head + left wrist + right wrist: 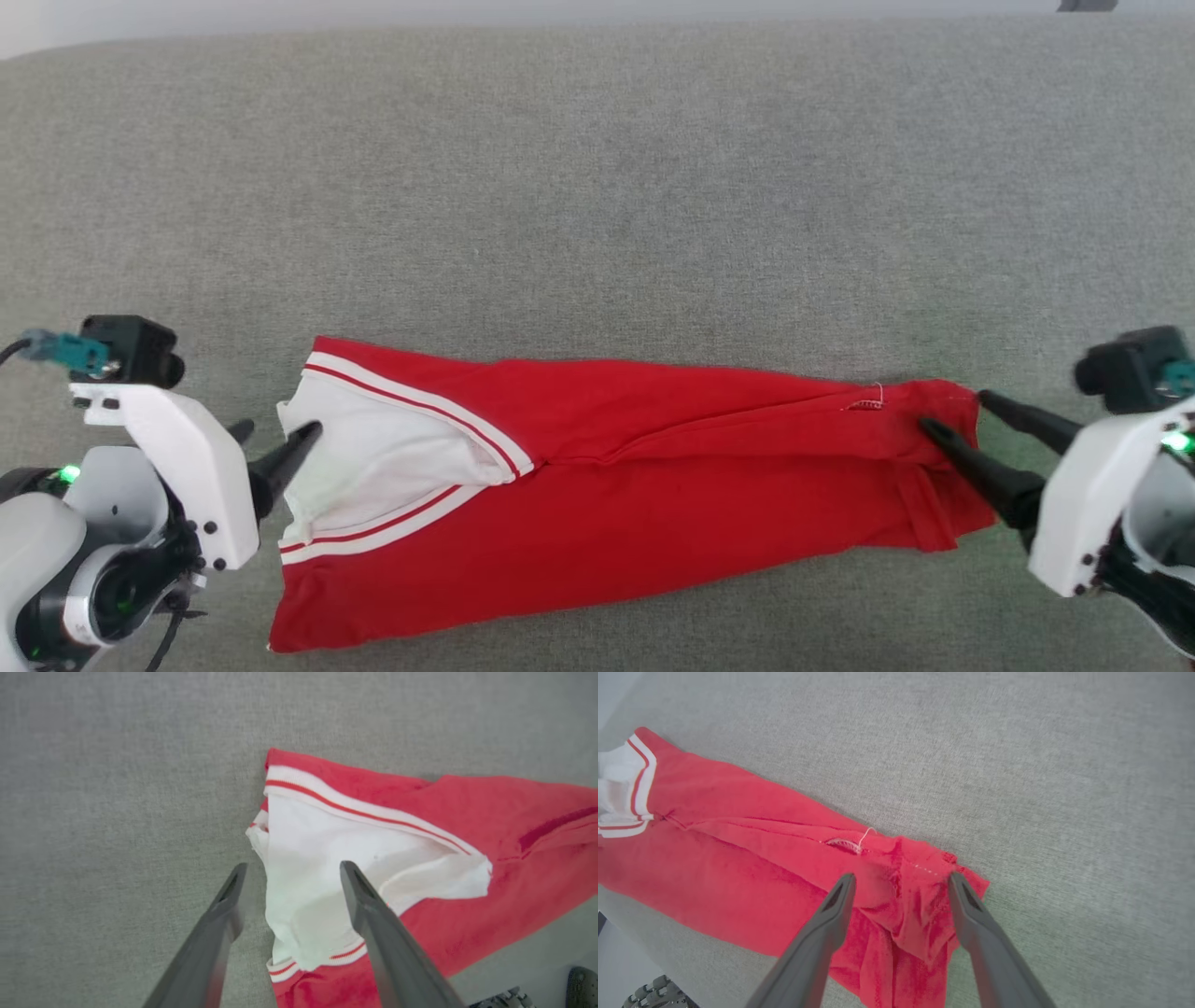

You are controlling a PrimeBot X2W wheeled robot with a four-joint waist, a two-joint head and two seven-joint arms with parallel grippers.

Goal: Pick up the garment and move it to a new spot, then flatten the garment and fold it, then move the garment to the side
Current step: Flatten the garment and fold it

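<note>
Grey cloth surface (597, 187) bears the garment (607, 485); left tool (280, 429) and right tool (952, 411) face inward at its ends, spread wide.

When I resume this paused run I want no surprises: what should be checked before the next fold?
1. Left gripper open, over the edge of the white sleeve: ok.
2. Right gripper open at the hem end of the shirt: ok.
3. Shirt lying as one long strip on the grey surface: ok.
4. Hem end flat: not ok, it is bunched.
5. Sleeve flat: not ok, it is rumpled.
6. Either gripper touching fabric: cannot tell.
</note>
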